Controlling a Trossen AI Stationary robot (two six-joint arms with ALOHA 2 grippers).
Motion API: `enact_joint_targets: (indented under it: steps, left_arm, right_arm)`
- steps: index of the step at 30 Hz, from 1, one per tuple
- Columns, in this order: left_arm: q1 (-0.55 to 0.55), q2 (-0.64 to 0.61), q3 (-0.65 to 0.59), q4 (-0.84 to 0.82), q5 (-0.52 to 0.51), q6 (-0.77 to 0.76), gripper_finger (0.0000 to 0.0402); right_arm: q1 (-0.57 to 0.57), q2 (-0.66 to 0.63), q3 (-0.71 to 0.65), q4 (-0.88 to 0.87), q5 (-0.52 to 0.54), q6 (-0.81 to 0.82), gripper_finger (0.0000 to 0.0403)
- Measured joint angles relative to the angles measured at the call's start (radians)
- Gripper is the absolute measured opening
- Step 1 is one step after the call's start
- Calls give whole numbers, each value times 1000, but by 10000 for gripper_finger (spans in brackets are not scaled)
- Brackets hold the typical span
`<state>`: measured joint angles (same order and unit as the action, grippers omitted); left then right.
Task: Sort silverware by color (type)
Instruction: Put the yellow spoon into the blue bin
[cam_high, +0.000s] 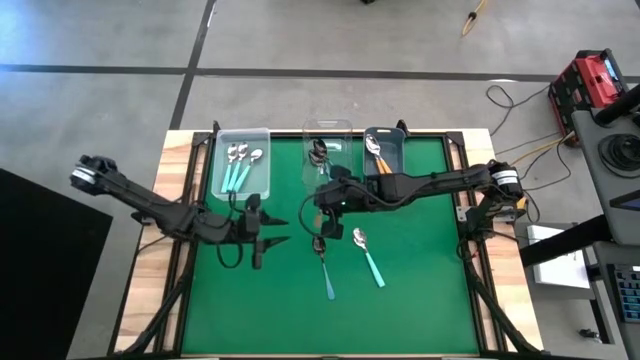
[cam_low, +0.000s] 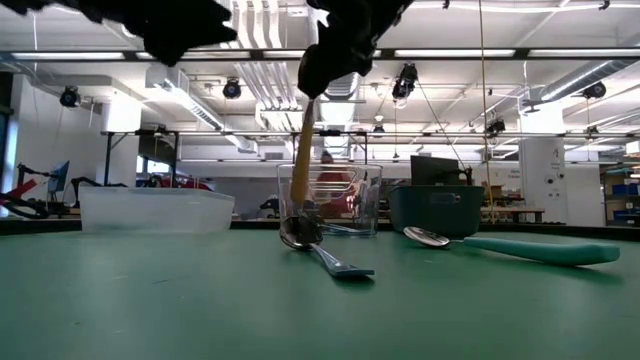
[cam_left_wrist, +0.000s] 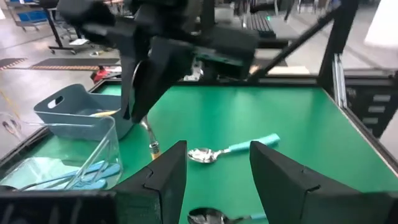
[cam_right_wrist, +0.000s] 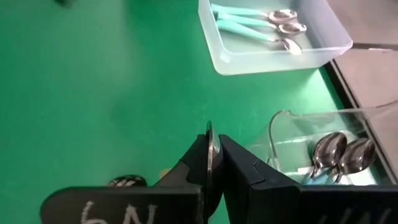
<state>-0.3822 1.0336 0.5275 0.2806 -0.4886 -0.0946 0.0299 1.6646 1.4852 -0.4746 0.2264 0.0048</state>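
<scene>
From above, we see our right gripper (cam_high: 322, 200) over the middle of the green mat (cam_high: 420, 290), just in front of the clear middle bin (cam_high: 327, 150), while our left gripper (cam_high: 268, 230) moves toward it from a little to its left with fingers spread and nothing between them. Two spoons lie loose on the mat: a blue-handled spoon (cam_high: 326, 268) right below the right gripper and a mint-handled spoon (cam_high: 369, 254) beside it. The left clear bin (cam_high: 243, 160) holds mint-handled spoons, the middle bin dark-bowled ones, and the grey bin (cam_high: 385, 150) orange-handled ones. At table height, we find an orange-handled spoon (cam_low: 301, 170) hanging from the right gripper by its bowl, handle down, its handle end above or touching the blue-handled one lying there; which, we cannot tell. The left wrist view looks past its own left finger (cam_left_wrist: 168, 177) at that dangling spoon and the grey bin behind it. The right wrist view shows our fingers pressed shut on a thin metal edge, the spoon's end. We judge the step to be lifting an orange spoon; next we would close the left gripper on its hanging handle to take it over.
</scene>
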Motion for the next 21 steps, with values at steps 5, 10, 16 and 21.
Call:
enact_joint_targets:
  steps: [5,10,16,21]
  left_arm:
    - [77,43,-80,191,57,-9,157]
    - [150,95,-84,217,172,-23,158]
    - [217,173,-63,233,213,-19,196]
    - [275,232,-45,275,211,30,233]
  right_arm:
    - [0,0,36,2,0,-33,13]
    - [0,0,75,-2,-1,-63,13]
    - [0,-1,103,-32,-1,-69,13]
    - [2,-1,107,-54,-1,-68,13]
